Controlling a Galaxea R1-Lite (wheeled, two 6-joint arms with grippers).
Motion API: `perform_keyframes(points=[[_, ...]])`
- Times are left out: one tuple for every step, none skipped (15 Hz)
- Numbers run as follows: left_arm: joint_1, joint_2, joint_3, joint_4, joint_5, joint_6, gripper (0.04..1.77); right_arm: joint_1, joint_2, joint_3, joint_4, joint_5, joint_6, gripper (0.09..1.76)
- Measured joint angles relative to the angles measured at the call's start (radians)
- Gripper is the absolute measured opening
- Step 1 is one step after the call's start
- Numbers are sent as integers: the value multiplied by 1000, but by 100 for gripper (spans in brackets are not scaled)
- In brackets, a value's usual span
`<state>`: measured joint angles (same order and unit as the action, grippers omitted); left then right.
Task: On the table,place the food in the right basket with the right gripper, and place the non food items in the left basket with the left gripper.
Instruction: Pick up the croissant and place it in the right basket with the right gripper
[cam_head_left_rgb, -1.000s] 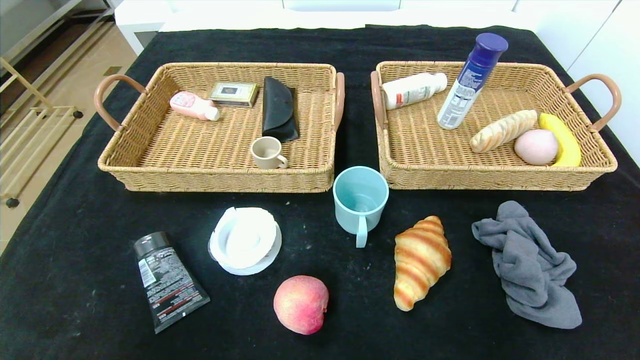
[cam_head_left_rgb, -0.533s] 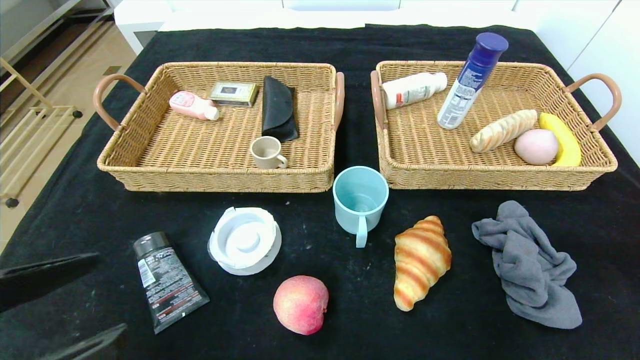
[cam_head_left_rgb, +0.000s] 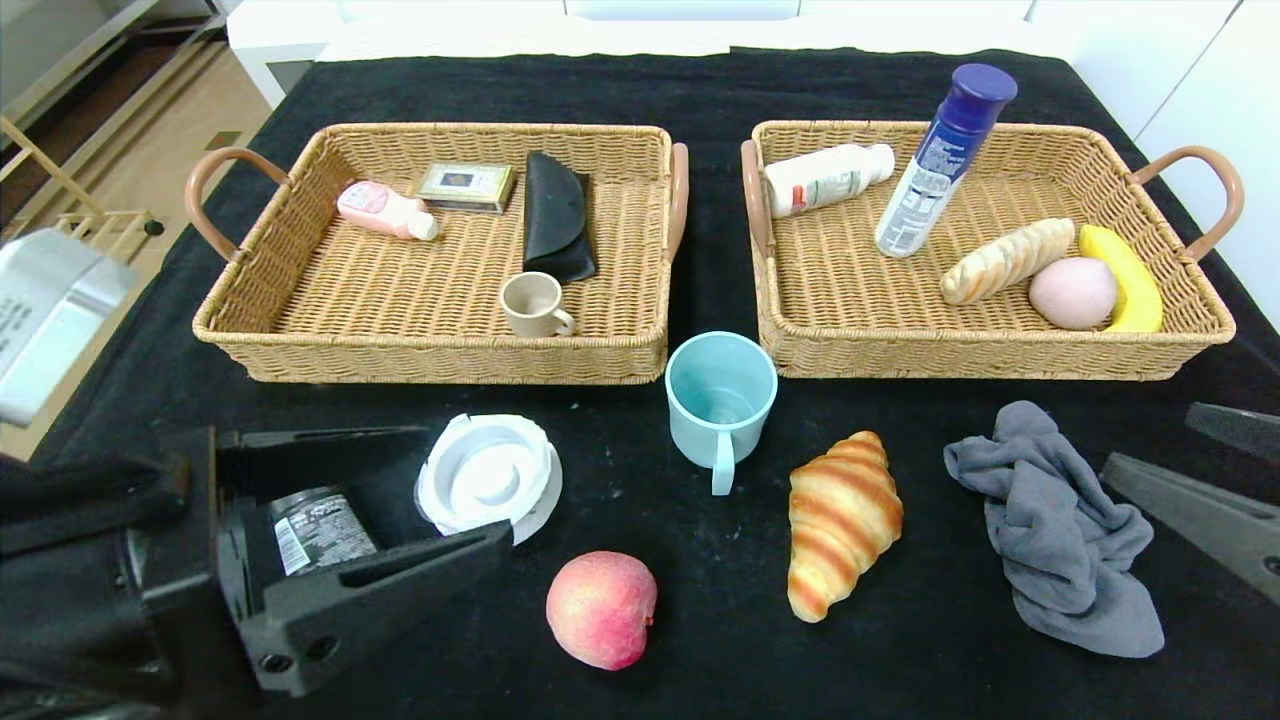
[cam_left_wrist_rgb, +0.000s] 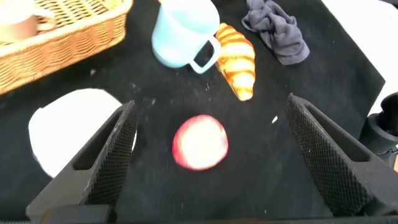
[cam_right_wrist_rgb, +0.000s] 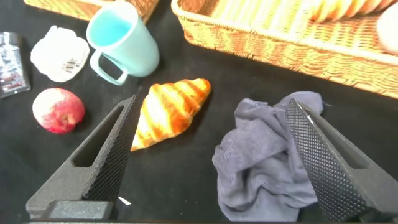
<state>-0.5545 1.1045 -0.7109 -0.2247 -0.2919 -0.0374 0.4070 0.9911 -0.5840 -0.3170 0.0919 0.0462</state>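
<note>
The striped croissant (cam_head_left_rgb: 843, 520) and the red-pink peach (cam_head_left_rgb: 601, 608) lie on the black table (cam_head_left_rgb: 720, 650) in front of the baskets. The left basket (cam_head_left_rgb: 430, 362) and the right basket (cam_head_left_rgb: 1000, 357) stand side by side at the back. My left gripper (cam_head_left_rgb: 468, 481) is open at the front left, over the black tube (cam_head_left_rgb: 310, 525), with its fingertips beside the white lid (cam_head_left_rgb: 488, 478). The left wrist view shows the peach (cam_left_wrist_rgb: 200, 142) between its spread fingers. My right gripper (cam_head_left_rgb: 1150, 440) is open at the right edge, next to the grey cloth (cam_head_left_rgb: 1060, 530). In the right wrist view, the croissant (cam_right_wrist_rgb: 168, 112) and cloth (cam_right_wrist_rgb: 267, 162) show between its fingers.
A teal mug (cam_head_left_rgb: 720, 395) stands between the baskets' front corners. The left basket holds a pink bottle, a small box, a black pouch and a beige cup. The right basket holds a white bottle, a blue-capped can, a bread roll, a pale pink ball and a banana.
My left gripper has come in from the lower left and now hangs over the black tube. My right gripper has entered at the right edge. No object has moved.
</note>
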Motion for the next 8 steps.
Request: perform_keyframes(points=[[-1, 18, -10, -1, 1, 0, 172, 6, 14, -7, 0, -7, 0, 171], [-1, 31, -14, -2, 3, 0, 172, 9, 23, -13, 0, -8, 0, 171], [-1, 39, -17, -4, 4, 0, 172, 10, 30, -16, 0, -9, 1, 171], [2, 43, -18, -3, 5, 0, 172, 11, 35, -19, 0, -9, 0, 171], [7, 45, -18, -4, 6, 0, 172, 11, 39, -20, 0, -9, 0, 171], [19, 46, -18, -5, 7, 1, 172, 11, 42, -20, 1, -8, 0, 171], [33, 47, -17, -7, 7, 1, 172, 11, 43, -20, 1, -8, 0, 171], [44, 48, -16, -7, 7, 2, 172, 11, 46, -20, 1, -11, 0, 171]])
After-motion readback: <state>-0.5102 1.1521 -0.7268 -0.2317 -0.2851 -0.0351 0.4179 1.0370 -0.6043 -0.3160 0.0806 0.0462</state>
